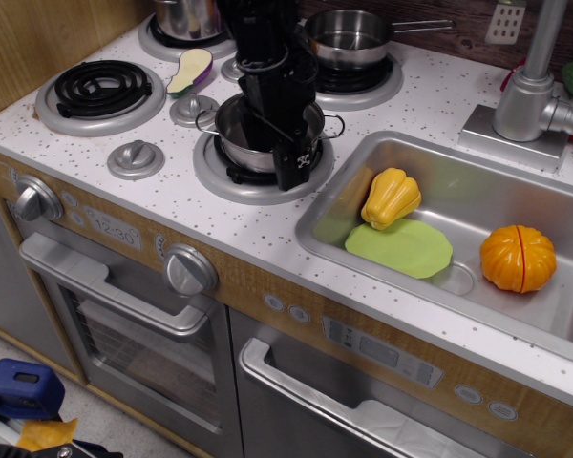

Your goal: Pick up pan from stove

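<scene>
The pan (229, 132), a small shiny steel pot with two wire loop handles, sits on the front right burner of the stove (172, 202). My black gripper (275, 149) comes down from above and is low over the pan. Its jaws look open and straddle the pan's front right rim. One finger (293, 164) is outside the wall, down by the burner ring; the other is inside the pan. The arm hides much of the pan's inside and its right side.
A long-handled saucepan (349, 36) is on the back right burner and a taller pot (185, 15) on the back left one. A toy eggplant half (191, 69) lies between the burners. The sink (334, 196) at right holds a yellow pepper (392, 197), a green plate (401, 248) and an orange pumpkin (518, 258). The faucet (530, 91) stands behind it.
</scene>
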